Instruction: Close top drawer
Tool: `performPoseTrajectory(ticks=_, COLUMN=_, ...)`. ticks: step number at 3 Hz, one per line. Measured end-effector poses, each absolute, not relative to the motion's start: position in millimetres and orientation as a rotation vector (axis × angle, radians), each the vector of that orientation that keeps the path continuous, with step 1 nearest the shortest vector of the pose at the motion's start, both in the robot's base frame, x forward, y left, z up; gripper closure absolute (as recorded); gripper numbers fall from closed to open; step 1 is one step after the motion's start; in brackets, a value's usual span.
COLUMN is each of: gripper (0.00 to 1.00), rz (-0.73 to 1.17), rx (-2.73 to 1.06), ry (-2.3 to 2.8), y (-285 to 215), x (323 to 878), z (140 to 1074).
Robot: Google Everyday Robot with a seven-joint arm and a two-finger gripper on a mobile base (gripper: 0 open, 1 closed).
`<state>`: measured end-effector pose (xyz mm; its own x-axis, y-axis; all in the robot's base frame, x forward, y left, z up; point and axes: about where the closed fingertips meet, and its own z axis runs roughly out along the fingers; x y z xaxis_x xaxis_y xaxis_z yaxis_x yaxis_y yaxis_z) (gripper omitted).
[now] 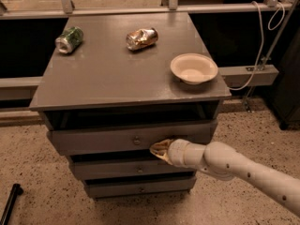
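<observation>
- Top drawer (pixel 93 140) sits slightly pulled out beneath the table (pixel 117 74) top.
- Claw (pixel 158 149) touches its front at 4 o'clock of the knob (pixel 136 139); pressed together.

Grey cabinet top (pixel 117 74), green can (pixel 69 39), crushed can (pixel 141 38), pale bowl (pixel 193 68), jaws at top drawer (pixel 93 140) front
</observation>
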<state>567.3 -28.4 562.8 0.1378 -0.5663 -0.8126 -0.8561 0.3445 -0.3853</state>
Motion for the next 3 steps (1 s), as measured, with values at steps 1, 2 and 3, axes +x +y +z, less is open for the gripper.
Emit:
performPoseTrajectory(ticks=1, gripper=1.0, rz=0.355, rx=-1.341, ry=1.524, y=-21, x=566, z=569)
performPoseTrajectory(ticks=2, gripper=1.0, rz=0.349, rx=-1.357, ry=1.522, y=-31, x=538, z=579)
performPoseTrajectory(ticks=3, gripper=1.0, rz=0.351, rx=-1.335, ry=1.559, y=-62, x=486, z=592)
